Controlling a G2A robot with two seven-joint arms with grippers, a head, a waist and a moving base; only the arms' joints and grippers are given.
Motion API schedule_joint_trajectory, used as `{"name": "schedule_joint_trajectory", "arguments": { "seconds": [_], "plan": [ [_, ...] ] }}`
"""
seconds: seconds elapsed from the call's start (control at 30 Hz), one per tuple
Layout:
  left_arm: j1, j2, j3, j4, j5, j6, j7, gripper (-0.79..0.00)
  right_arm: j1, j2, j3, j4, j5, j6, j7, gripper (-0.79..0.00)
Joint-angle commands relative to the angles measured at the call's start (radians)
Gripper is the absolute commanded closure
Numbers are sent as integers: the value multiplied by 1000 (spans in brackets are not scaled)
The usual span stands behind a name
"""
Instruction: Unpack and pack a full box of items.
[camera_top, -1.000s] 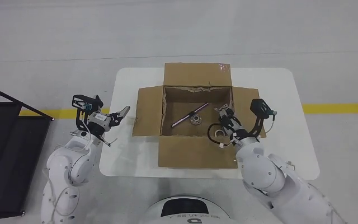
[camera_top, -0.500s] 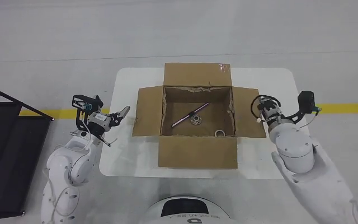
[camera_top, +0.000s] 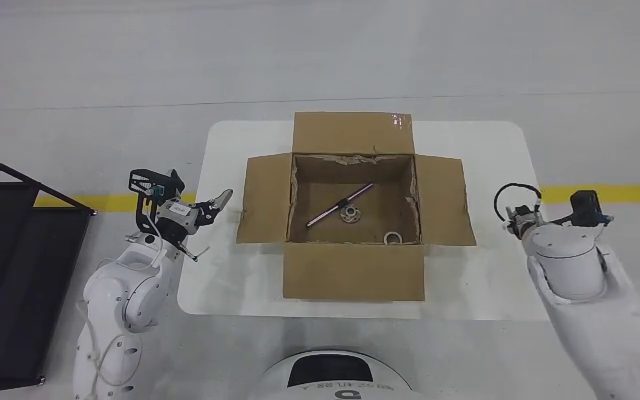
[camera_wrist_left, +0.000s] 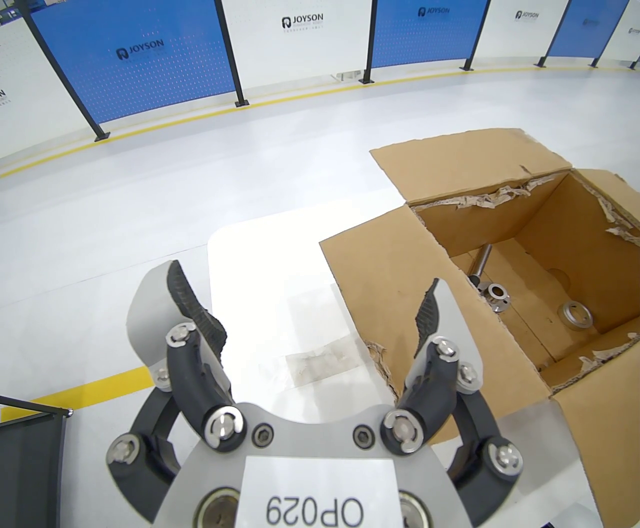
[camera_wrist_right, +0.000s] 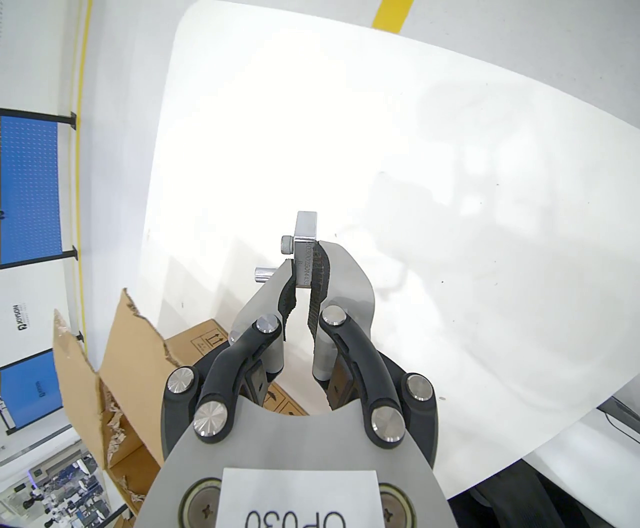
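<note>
Metal and blocky, with a screw and a pin jutting from one side, the fitting (camera_wrist_right: 304, 242) sits clenched in the right pincer (camera_wrist_right: 304, 280). It is held above bare tabletop (camera_wrist_right: 425, 175), to the right of the open cardboard box (camera_top: 355, 272). Free surface lies straight beneath it, so the set-down looks like a plain lowering. The left pincer (camera_wrist_left: 306, 280) hangs released at the box's left side. Inside the box lie a rod (camera_top: 340, 203), a flange (camera_top: 348, 215) and a ring (camera_top: 394, 238).
</note>
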Motion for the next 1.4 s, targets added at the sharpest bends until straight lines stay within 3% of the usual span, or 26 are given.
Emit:
{"name": "schedule_joint_trajectory", "arguments": {
  "seconds": [0.0, 0.37, 0.87, 1.23, 1.37],
  "plan": [
    [0, 0, 0, 0, 0, 0, 0, -785, 37, 3, -27, 46, -19, 0, 36, 0],
    [0, 0, 0, 0, 0, 0, 0, -785, 234, -16, -148, 338, -13, 0, 36, 0],
    [0, 0, 0, 0, 0, 0, 0, -785, 284, 0, -149, 480, -13, 0, 141, 0],
    [0, 0, 0, 0, 0, 0, 0, -785, 363, 5, -217, 568, -43, 0, 214, 0],
    [0, 0, 0, 0, 0, 0, 0, -785, 394, 6, -246, 601, -57, 0, 242, -43]
  ]
}}
